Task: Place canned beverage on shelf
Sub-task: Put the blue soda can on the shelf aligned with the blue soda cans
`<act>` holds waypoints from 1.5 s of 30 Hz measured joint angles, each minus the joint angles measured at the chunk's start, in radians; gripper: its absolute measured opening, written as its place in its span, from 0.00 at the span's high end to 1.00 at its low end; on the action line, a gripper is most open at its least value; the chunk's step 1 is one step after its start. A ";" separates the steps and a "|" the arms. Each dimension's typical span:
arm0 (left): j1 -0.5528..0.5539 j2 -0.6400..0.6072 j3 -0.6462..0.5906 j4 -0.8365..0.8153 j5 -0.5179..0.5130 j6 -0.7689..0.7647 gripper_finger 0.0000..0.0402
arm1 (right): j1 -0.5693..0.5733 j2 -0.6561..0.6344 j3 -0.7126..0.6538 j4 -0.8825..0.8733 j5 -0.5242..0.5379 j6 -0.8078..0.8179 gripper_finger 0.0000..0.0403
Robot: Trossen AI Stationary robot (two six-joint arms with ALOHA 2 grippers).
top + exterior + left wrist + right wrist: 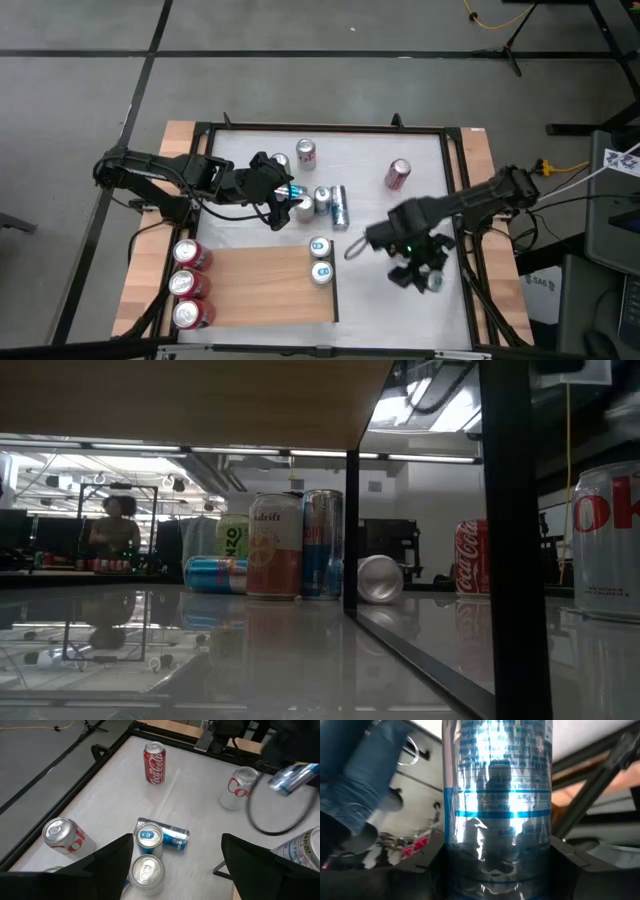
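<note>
Seen from above: right hand (428, 280) at lower right of the frame, clamped on a silver-and-blue can (497, 805), off the shelf (265, 285). Left hand (283, 207) at centre frame, fingers (112, 857) apart over a cluster of cans (325, 203) on the white bench (370, 215), nothing between them. Shelf at lower centre: three red cans (188, 285) lined along its left edge, two blue-topped cans (320, 260) near its right edge. Red cola can (398, 174) upright at upper right, well apart from the rest. Person (112, 530) visible in the room beyond, in the low view.
</note>
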 joint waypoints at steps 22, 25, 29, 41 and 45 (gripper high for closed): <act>0.000 0.000 0.000 0.001 0.000 0.000 0.27 | 0.220 0.002 -0.404 0.387 -0.280 0.185 0.44; 0.000 0.000 0.000 0.001 0.000 0.000 0.27 | 0.220 0.002 -0.478 0.438 -0.299 0.184 0.44; 0.000 0.000 0.000 0.001 0.000 0.000 0.27 | 0.220 0.002 -0.560 0.474 -0.304 0.184 0.44; 0.000 0.000 0.000 0.002 0.000 0.000 0.27 | 0.220 0.000 -0.641 0.607 -0.296 0.180 0.39; 0.000 0.000 0.000 0.002 0.000 0.000 0.27 | 0.220 0.000 -0.641 0.639 -0.289 0.180 0.35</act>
